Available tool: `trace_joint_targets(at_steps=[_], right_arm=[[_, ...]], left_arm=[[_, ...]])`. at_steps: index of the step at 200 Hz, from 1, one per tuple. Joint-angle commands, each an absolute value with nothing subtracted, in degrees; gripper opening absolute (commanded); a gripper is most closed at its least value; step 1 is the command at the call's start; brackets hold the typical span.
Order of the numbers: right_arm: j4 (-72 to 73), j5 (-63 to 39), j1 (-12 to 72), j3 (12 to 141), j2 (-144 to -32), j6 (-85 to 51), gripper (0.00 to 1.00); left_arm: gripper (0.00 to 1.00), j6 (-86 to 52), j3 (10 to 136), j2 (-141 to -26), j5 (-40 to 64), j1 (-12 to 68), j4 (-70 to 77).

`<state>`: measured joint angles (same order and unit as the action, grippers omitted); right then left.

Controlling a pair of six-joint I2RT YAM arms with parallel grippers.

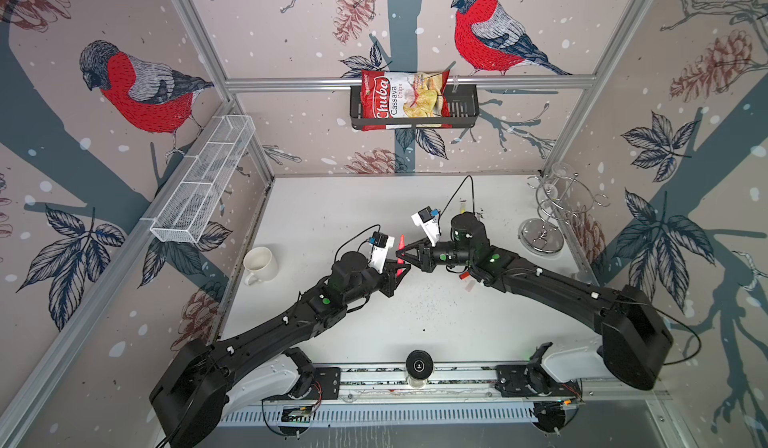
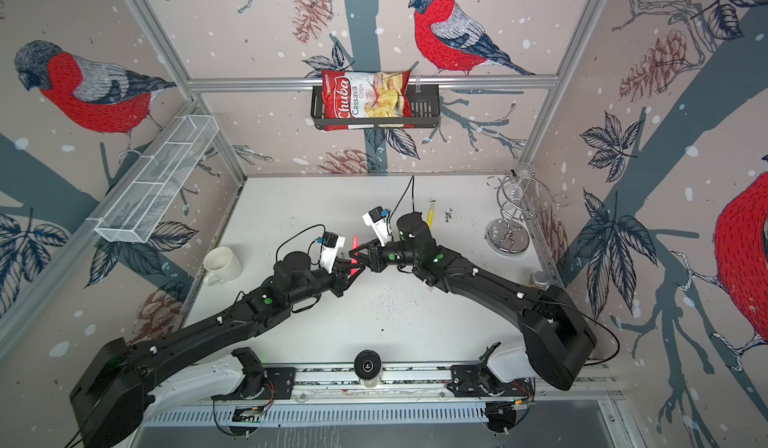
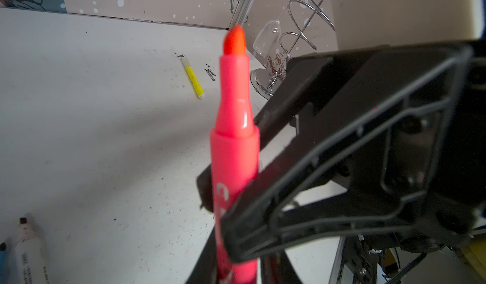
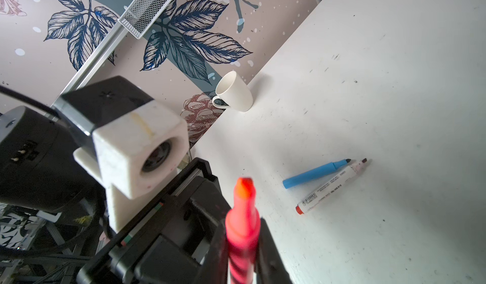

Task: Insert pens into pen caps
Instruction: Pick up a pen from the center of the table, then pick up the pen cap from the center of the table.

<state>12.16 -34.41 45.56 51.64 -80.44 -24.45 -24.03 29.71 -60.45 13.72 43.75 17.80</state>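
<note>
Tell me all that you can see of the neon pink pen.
The neon pink pen is a slim, glossy plastic marker with white lettering on its body. It is uncapped: its orange-red chisel tip is bare and points upward. It stands nearly upright above the table. The right gripper is shut on its body; the left gripper flanks it lower down, contact unclear.

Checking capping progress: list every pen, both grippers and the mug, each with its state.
neon pink pen: uncapped, upright, held
left gripper: closing around neon pink pen
right gripper: shut on neon pink pen
blue pen: uncapped, lying flat
white pen: uncapped, lying beside blue pen
yellow pen: lying flat, cap unclear
mug: upright, empty
</note>
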Motion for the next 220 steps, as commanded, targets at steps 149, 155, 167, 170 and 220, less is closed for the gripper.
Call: trace_joint_targets(at_steps=[149, 155, 167, 170, 220], right_arm=[[13.1, -30.3, 42.9, 48.0, -72.7, -25.9, 0.58], [13.1, -29.8, 42.1, 47.5, -72.1, -26.4, 0.59], [11.9, -28.1, 40.5, 46.8, -69.2, -27.7, 0.62], [11.3, -27.2, 40.0, 46.8, -68.8, -28.2, 0.63], [-5.2, -11.0, 31.0, 48.1, -64.8, -39.2, 0.63]], left_arm=[[0.00, -22.8, 28.3, -57.7, 11.2, 43.4, 20.6], [0.00, -22.8, 28.1, -57.4, 10.8, 43.3, 20.5], [0.00, -22.8, 27.8, -56.9, 9.8, 43.2, 20.3], [0.00, -22.8, 27.7, -56.8, 9.5, 43.1, 20.1], [0.00, -21.3, 28.2, -56.2, 4.8, 43.0, 17.1]])
